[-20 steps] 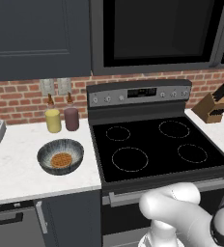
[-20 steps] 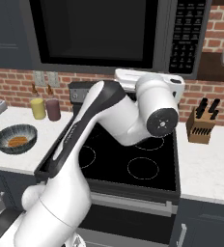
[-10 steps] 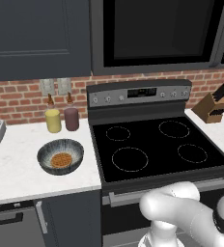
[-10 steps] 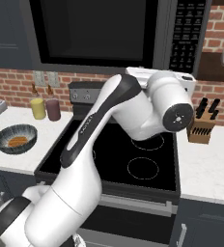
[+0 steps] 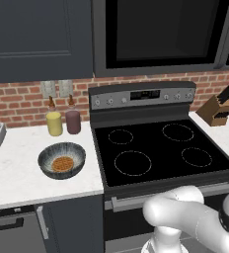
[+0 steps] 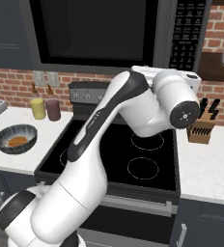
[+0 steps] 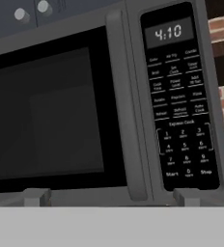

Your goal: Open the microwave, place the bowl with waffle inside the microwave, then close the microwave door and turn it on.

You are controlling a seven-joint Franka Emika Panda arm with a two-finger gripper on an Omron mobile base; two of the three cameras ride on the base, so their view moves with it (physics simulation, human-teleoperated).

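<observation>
Hand view looks straight at the microwave (image 7: pixel 109 106), close up: the microwave door (image 7: pixel 51 111) with its black glass window is shut, a long vertical handle (image 7: pixel 126 106) runs down the door's right edge, and just right of that sits the keypad panel (image 7: pixel 181 96) with a lit clock display at its top. Two grey finger tips (image 7: pixel 36 197) rise at the bottom of this view, set far apart — the gripper (image 7: pixel 111 198) stands wide, with nothing between its fingers.

From the right base view, the white arm (image 6: pixel 109 144) rises from the lower left and bends up over the black stove (image 6: pixel 128 154), its hand raised toward the right side of the microwave (image 6: pixel 104 34), beside the keypad. The gripper itself is hidden behind the wrist there.

Left base view shows the bowl (image 5: pixel 62 159) on the white counter (image 5: pixel 18 173), left of the stove (image 5: pixel 161 148) and near its front left corner. The waffle (image 5: pixel 63 163) lies flat in the middle of the bowl. Farther back, against the brick wall, a yellow jar (image 5: pixel 54 123) and a maroon jar (image 5: pixel 73 121) stand side by side — well apart from the bowl. A knife block (image 5: pixel 217 108) sits on the counter right of the stove. The microwave (image 5: pixel 161 34) hangs above the stove, door closed.
</observation>
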